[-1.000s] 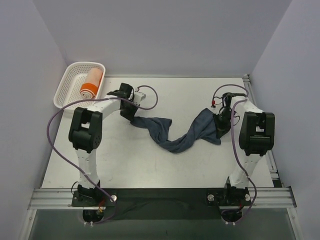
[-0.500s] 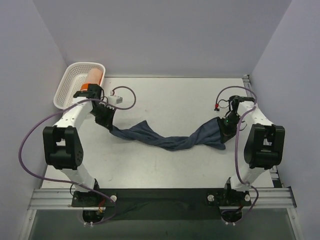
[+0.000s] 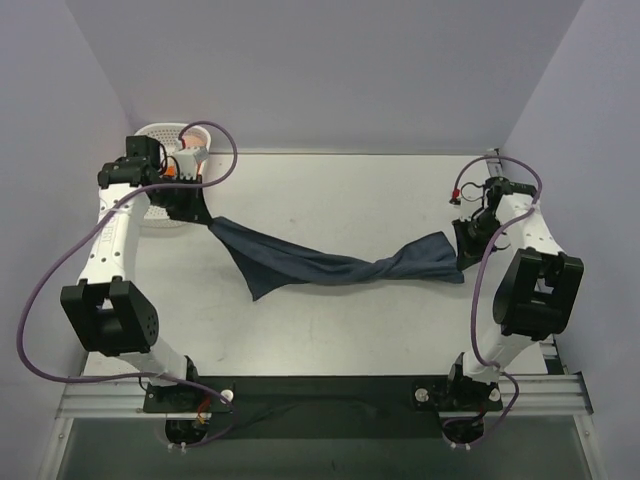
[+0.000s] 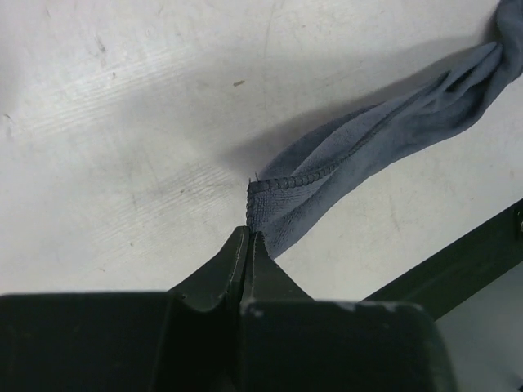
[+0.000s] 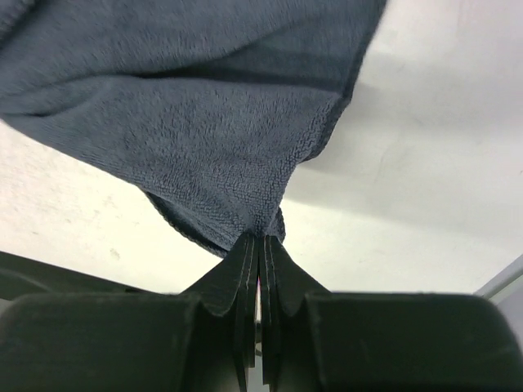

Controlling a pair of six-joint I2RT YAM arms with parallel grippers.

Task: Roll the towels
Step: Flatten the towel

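The navy-blue towel (image 3: 330, 264) hangs stretched and twisted across the table between my two grippers. My left gripper (image 3: 196, 214) is shut on its left corner, at the table's far left beside the basket. The left wrist view shows the stitched corner (image 4: 282, 200) pinched at the fingertips. My right gripper (image 3: 462, 240) is shut on the towel's right corner at the far right; the right wrist view shows the cloth (image 5: 188, 122) fanning out from the closed jaws. The orange towel shows only as a sliver (image 3: 174, 168) in the basket, behind my left arm.
The white lattice basket (image 3: 150, 133) stands at the table's back left corner, mostly covered by my left arm. A metal rail (image 3: 330, 392) runs along the near edge. Purple walls close in the table on three sides.
Both grippers have moved outward, the left toward the basket and the right toward the right edge, pulling the bunched navy towel out into a long stretched, twisted band.
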